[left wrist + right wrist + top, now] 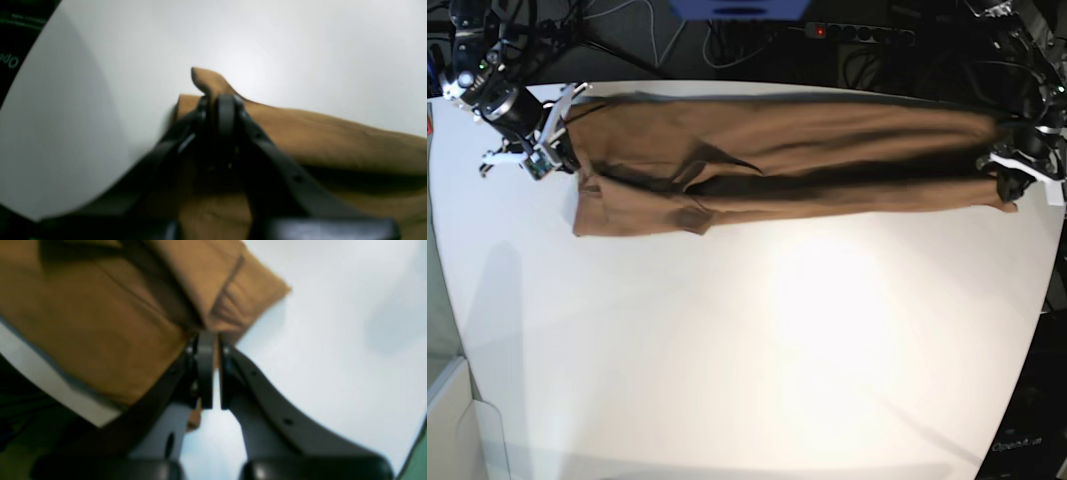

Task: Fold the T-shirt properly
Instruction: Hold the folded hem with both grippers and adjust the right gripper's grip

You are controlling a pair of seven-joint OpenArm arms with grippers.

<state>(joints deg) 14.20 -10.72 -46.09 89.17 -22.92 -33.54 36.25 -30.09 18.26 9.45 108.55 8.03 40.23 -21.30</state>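
Black fingers fill the bottom of the left wrist view, and the left gripper (pixel 222 103) has them pinched tight on a corner of the T-shirt (pixel 320 136), with a small tan tip of cloth poking up past the fingertips at mid-frame. Tan fabric runs off to the right edge of that view, a dark fold shadowed beneath it, and the white table (pixel 100 83) spreads across the top and left. At the far left edge, pale letters on black read something like "Ope", seen reversed and cut off, too blurred to be sure.

Over to the right wrist view: the right gripper (pixel 212 346) is clamped narrow on the shirt's edge, with only a sliver of gap showing between the fingers lower down. Cloth bunches across the upper left of that frame, a stitched hem visible near the top centre.

From the base view, the shirt lies as a long tan band stretched across the top of the white table, from the right gripper (pixel 562 150) at upper left to the left gripper (pixel 1005 190) at upper right. Its lower edge at the left end sags onto the tabletop. Faint lettering at the bottom right corner reads roughly "OpenArm".
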